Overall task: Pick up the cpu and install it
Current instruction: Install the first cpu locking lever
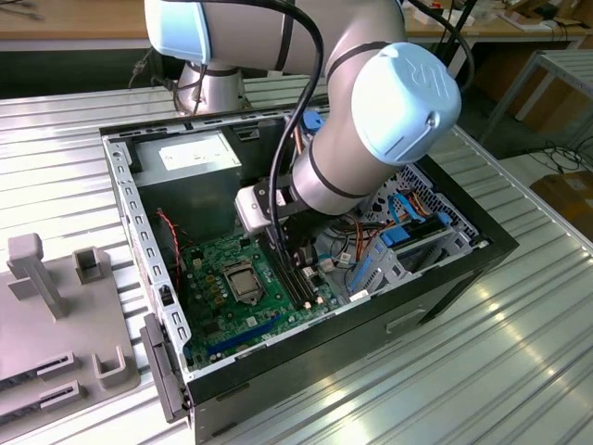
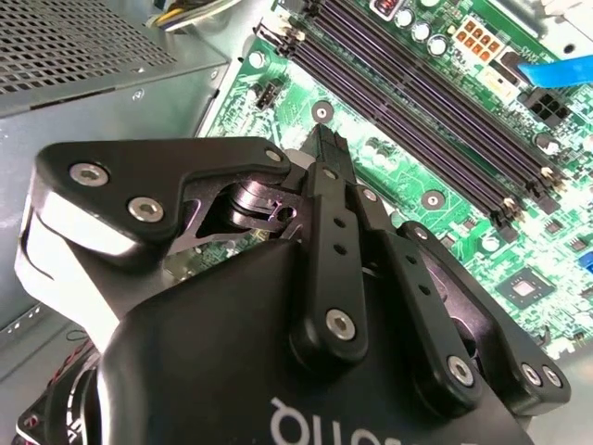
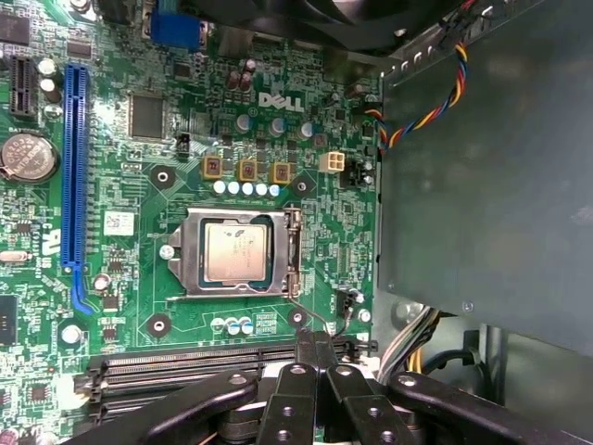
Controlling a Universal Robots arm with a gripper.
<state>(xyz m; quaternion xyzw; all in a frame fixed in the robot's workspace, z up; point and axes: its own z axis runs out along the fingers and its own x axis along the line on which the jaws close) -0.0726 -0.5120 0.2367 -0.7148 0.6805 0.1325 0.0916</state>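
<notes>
The cpu, a small square chip with a silver-grey top, lies flat inside the metal socket frame on the green motherboard. In the exterior view the cpu shows in the middle of the board inside the open computer case. My gripper hovers over the memory slots beside the socket, apart from the chip. Its black fingertips are pressed together with nothing between them. The second wrist view also shows the gripper shut above the board.
The black computer case lies open on a ribbed metal table. A grey power supply borders the board. Coloured cables run near the socket. Grey fixtures stand at the exterior view's left.
</notes>
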